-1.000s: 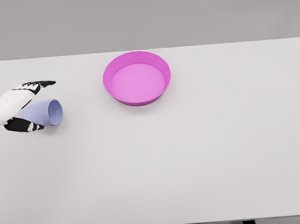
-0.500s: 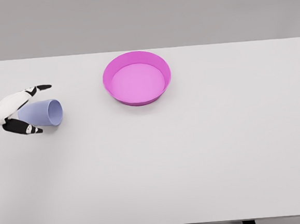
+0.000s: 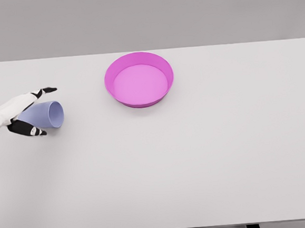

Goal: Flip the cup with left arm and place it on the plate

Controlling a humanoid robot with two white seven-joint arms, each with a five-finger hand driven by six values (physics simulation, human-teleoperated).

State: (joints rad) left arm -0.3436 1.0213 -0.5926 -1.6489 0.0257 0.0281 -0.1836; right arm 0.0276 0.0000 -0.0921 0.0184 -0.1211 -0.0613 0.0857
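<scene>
1. Writing: no brand, label or lettering can be read on any item.
2. Cup (image 3: 48, 114), one: pale lavender, lying on its side at the table's left, open mouth facing right toward the plate, well apart from it.
3. Plate (image 3: 137, 59), one: magenta, round with a raised rim, upright at the table's rear centre; the stretch between cup and plate is bare tabletop.
4. Left hand (image 3: 23, 111), one: fingers spread around the cup's closed end, one above and the thumb below; whether they touch the cup cannot be told.
5. Table (image 3: 198, 158), one: white, flat.
</scene>
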